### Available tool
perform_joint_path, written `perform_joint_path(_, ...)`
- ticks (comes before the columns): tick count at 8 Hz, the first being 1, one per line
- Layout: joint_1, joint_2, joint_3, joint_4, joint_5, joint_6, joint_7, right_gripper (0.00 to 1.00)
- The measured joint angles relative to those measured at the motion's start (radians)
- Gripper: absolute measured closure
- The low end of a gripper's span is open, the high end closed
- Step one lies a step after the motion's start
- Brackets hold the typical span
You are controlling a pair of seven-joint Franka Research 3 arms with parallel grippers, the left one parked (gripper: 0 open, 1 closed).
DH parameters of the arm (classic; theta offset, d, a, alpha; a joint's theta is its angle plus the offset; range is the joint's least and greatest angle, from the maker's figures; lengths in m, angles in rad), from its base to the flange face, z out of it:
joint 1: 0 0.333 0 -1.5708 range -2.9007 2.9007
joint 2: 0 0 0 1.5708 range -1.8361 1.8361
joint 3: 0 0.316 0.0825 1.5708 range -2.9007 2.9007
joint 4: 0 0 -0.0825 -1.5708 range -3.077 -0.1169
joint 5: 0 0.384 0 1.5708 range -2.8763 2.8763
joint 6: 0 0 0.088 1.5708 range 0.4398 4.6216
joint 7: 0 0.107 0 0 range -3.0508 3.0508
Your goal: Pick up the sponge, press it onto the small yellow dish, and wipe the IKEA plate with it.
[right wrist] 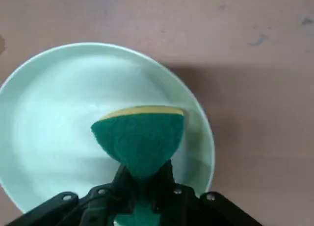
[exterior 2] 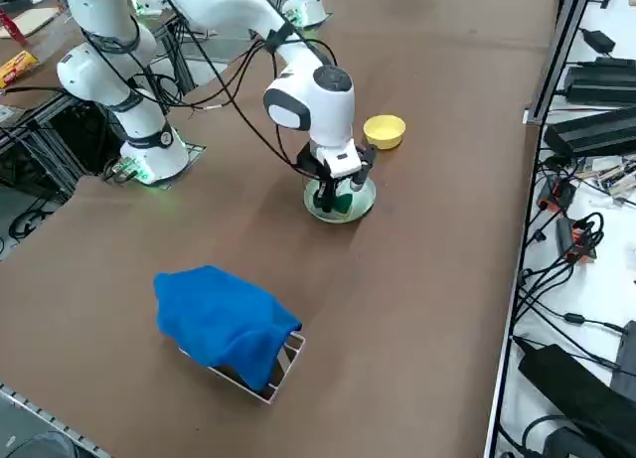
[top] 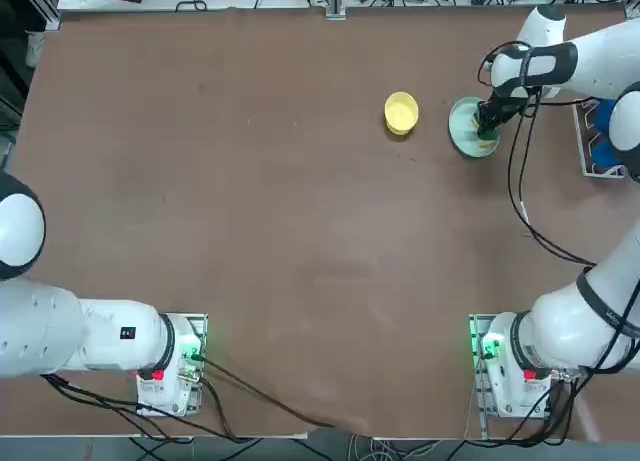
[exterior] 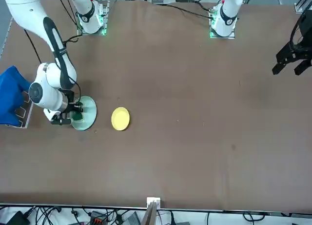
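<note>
Over the IKEA plate point(right wrist: 59, 113), right gripper point(right wrist: 144, 179), fingers pinching the sponge point(right wrist: 140, 138), seemingly touching; bare table point(top: 300, 231) around.

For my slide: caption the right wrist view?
Right tool pinches the sponge over the IKEA plate.

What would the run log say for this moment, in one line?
right tool: shut on sponge | sponge: over IKEA plate | small yellow dish: beside plate
</note>
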Motion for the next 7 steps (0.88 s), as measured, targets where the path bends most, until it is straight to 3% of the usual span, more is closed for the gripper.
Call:
perform_joint_path(4, -0.007, 0.021, 0.006, 0.033, 0.001, 0.005, -0.021, 0.83)
perform_joint_path(7, -0.006, 0.038, 0.051, 0.058, 0.024, 0.005, -0.021, 0.83)
